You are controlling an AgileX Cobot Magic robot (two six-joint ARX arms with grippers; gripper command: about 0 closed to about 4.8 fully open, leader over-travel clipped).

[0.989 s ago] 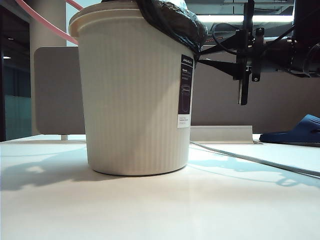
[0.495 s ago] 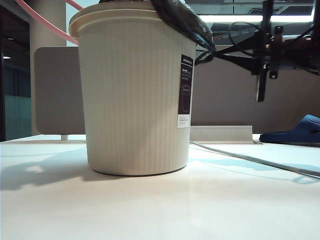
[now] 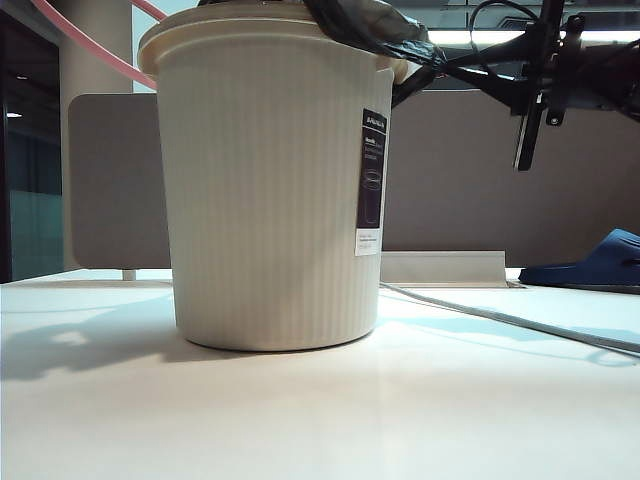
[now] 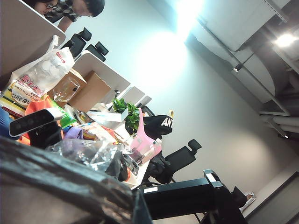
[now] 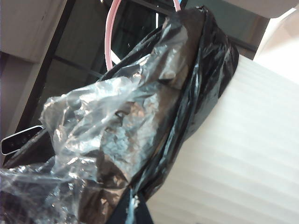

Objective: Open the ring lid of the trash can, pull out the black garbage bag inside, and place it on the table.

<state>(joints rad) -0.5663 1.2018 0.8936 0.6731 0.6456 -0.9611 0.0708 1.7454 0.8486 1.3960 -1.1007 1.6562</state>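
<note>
We see the trash can (image 3: pixel 270 180) standing upright on the white table (image 3: pixel 320 410), a cream-white ribbed bucket with a rolled rim and a narrow dark label strip down its right side. The black garbage bag (image 3: pixel 375 28) spills over the can's upper right rim, a glossy, crinkled twist of thin plastic stretched taut from the can toward the right gripper (image 3: pixel 412 80). In the right wrist view the black garbage bag (image 5: pixel 140 121) fills most of the frame: wrinkled, shiny, catching grey highlights, draped over the can's ribbed wall (image 5: pixel 243 154). We read the right gripper's fingers as clenched on the bag, up beside the can's rim on the right.

The ring lid (image 3: pixel 85 45) shows as a thin salmon-pink hoop arcing above and left of the can, tilted off the rim; it also shows behind the bag in the right wrist view (image 5: pixel 111 32).

The left gripper is hard to read in its own view; its fingers are closed tight, and what they grip we cannot tell. A dark blue slipper (image 3: pixel 590 265) lies at the table's far right, with a cable (image 3: pixel 500 320) running across the tabletop.
</note>
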